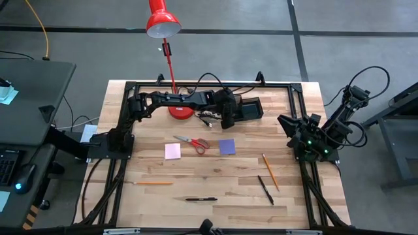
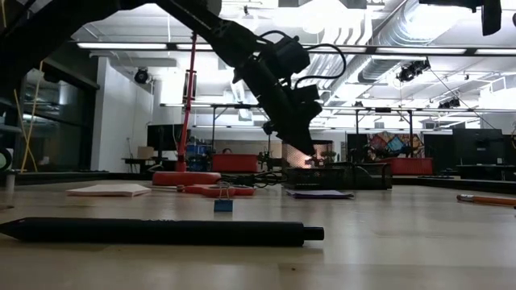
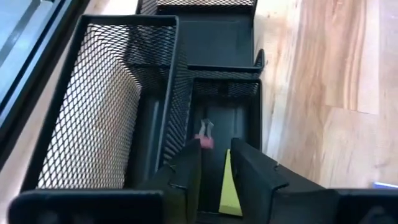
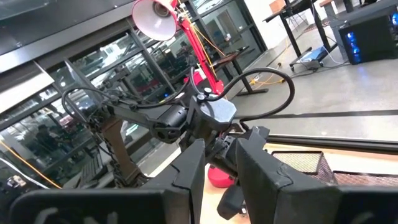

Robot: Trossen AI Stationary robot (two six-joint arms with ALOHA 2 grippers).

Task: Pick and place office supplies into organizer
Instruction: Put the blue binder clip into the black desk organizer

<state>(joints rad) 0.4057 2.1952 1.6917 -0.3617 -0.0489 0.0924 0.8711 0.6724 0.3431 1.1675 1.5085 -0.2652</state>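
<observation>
Nearest the low camera, a black pen (image 2: 161, 231) lies across the counter (image 1: 215, 176). A second black pen (image 1: 265, 189) and an orange pencil (image 1: 270, 172) lie toward the right side, and another orange pencil (image 1: 153, 183) toward the left. All are loose and well apart from the organizer (image 1: 247, 108).

In the middle band sit the pink sticky-note pad (image 1: 173, 151), the red-handled scissors (image 1: 193, 143) and the purple sticky-note pad (image 1: 227, 146), each lying flat and separate.

Farther back, the left gripper (image 3: 216, 163) hangs over the organizer, its jaws parted slightly above a narrow compartment. A small yellowish piece (image 3: 228, 186) shows between them, and a small pinkish clip-like item (image 3: 205, 138) lies on the compartment floor. I cannot tell whether the yellowish piece is pinched or already loose.

The main risk is probably here. If the piece clings to a jaw as the arm lifts, it could be dragged out again, or land on the mesh wall (image 3: 102, 106) beside the slot. The compartment is narrow, so a sideways drift could nudge the light tray along the counter.

Just beside the organizer stand the red desk lamp base (image 1: 181, 111) and a tangle of black cable (image 1: 208, 119), which crowd the arm's way out toward the scissors.

The right gripper (image 4: 217, 174) waits at the counter's right edge, jaws a little apart and holding nothing.
</observation>
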